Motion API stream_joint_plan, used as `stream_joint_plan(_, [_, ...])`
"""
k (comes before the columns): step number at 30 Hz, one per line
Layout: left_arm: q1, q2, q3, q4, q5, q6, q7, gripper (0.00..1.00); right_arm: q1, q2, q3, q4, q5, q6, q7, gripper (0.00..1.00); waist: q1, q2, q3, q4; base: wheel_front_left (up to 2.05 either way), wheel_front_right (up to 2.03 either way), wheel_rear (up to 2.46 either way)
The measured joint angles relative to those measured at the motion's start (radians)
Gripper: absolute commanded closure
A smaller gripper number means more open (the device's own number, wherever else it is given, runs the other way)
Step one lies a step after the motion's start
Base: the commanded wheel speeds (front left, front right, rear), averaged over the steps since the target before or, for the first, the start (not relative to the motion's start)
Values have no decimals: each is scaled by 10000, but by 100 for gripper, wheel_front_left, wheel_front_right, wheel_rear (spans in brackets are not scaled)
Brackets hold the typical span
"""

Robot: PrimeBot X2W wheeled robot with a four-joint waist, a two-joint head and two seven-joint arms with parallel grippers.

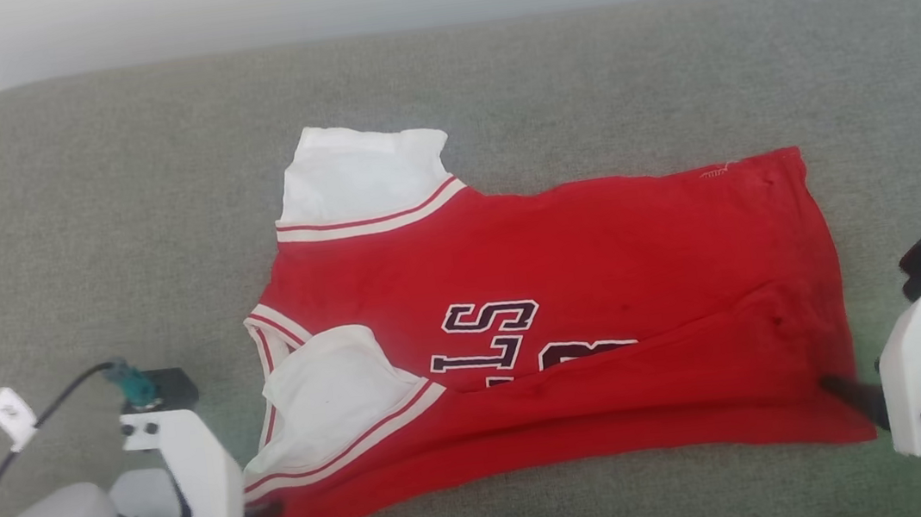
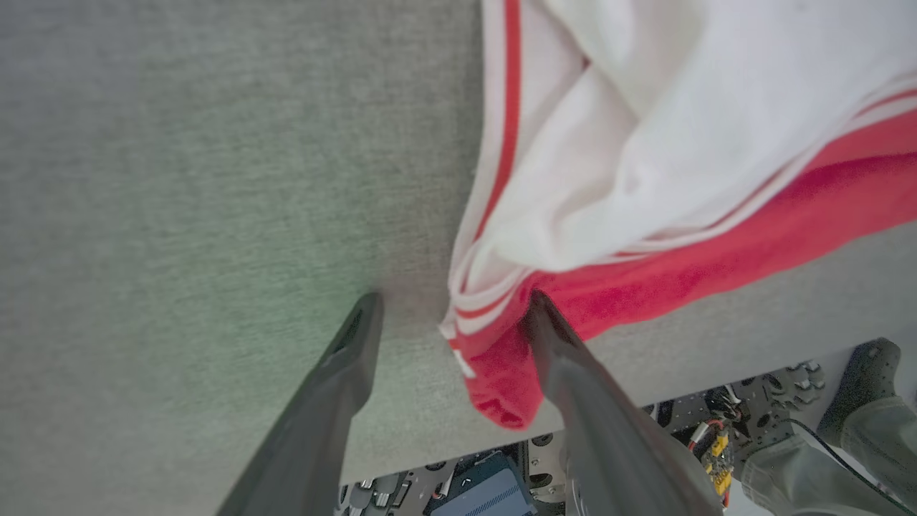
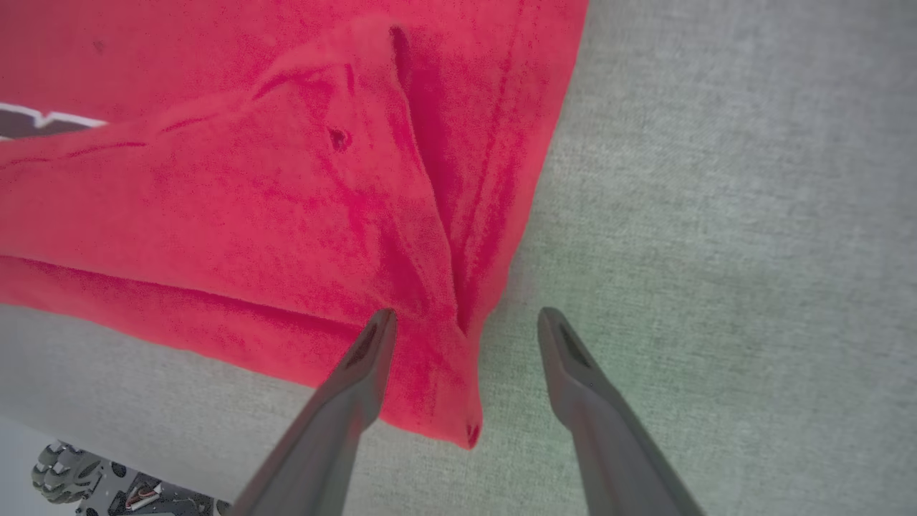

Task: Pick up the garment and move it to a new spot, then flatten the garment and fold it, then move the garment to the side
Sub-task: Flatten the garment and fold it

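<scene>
The garment (image 1: 567, 281) is a red jersey with white sleeves and a black print. It lies spread on the grey table, its near edge folded up over the lower part of the print. My left gripper (image 1: 266, 515) stands open at the garment's near-left corner. In the left wrist view the fingers (image 2: 358, 344) straddle the striped corner of the garment (image 2: 645, 179). My right gripper (image 1: 841, 388) stands open at the near-right corner. In the right wrist view the red corner of the garment (image 3: 251, 179) lies between the spread fingertips (image 3: 566, 351), loose.
The grey padded table (image 1: 73, 207) has bare cloth all round the jersey; its near edge (image 2: 788, 315) runs just behind my left gripper. A cable with a white tag (image 1: 10, 414) hangs by my left wrist. A person's shoe and trouser leg (image 2: 860, 401) show below the table edge.
</scene>
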Motion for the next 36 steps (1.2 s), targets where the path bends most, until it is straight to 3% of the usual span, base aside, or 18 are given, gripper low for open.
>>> stream_joint_plan(7, [-468, 880, 150, -1174, 293, 489, 326, 0, 13, 198, -357, -838, 88, 0, -746, 0, 0, 0, -259, -135, 0, 0, 0])
stream_joint_plan(14, [-1136, 1308, 449, -1459, 608, 660, 426, 0, -216, 625, -215, -1659, -71, 0, -2794, 0, 0, 0, -351, -564, 0, 0, 0])
stream_joint_plan(23, [-2600, 940, 945, 219, 1248, -454, 155, 0, -933, 1114, 466, -1833, -993, 0, -6794, 0, 0, 0, -145, -1723, 0, 0, 0])
stream_joint_plan(30, [-3746, 686, 1131, 2042, 1770, -1413, 73, 0, -1168, 1453, 995, -1246, -1279, -2, -8355, 0, 0, 0, 338, -2658, 0, 0, 0])
stream_joint_plan(36, [-4580, 489, 1147, 3488, 2017, -2029, 301, 0, -1359, 1760, 1373, -888, -1319, 0, -9030, 0, 0, 0, 913, -3330, 0, 0, 0])
